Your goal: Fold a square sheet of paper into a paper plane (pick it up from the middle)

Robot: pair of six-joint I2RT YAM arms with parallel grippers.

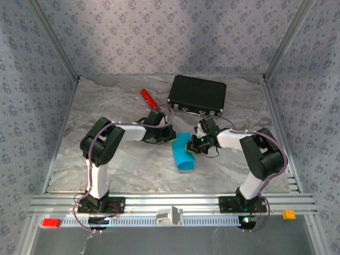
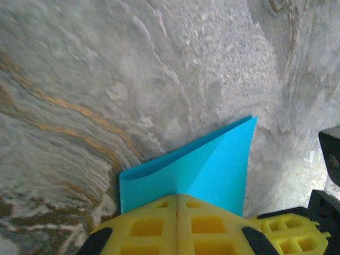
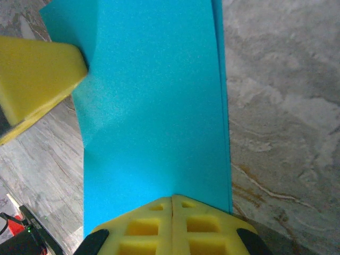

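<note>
The square sheet of paper (image 1: 185,156) is bright cyan-blue and lies folded into a long doubled strip on the marbled table between the two arms. My left gripper (image 1: 171,136) is shut, its yellow fingertips (image 2: 159,204) pressed against the far left corner of the paper (image 2: 212,167), which bends along a crease running from the tips. My right gripper (image 1: 194,144) is also shut, with its tips resting on top of the flat strip (image 3: 154,106). The left gripper's yellow finger (image 3: 37,79) touches the strip's far left edge and dents it. Nothing shaped like the paper plane is in view.
A black case (image 1: 197,94) stands at the back of the table, right of centre. A red cylinder (image 1: 149,98) lies to its left. Patterned walls close in three sides, and a metal rail (image 1: 170,204) runs along the near edge.
</note>
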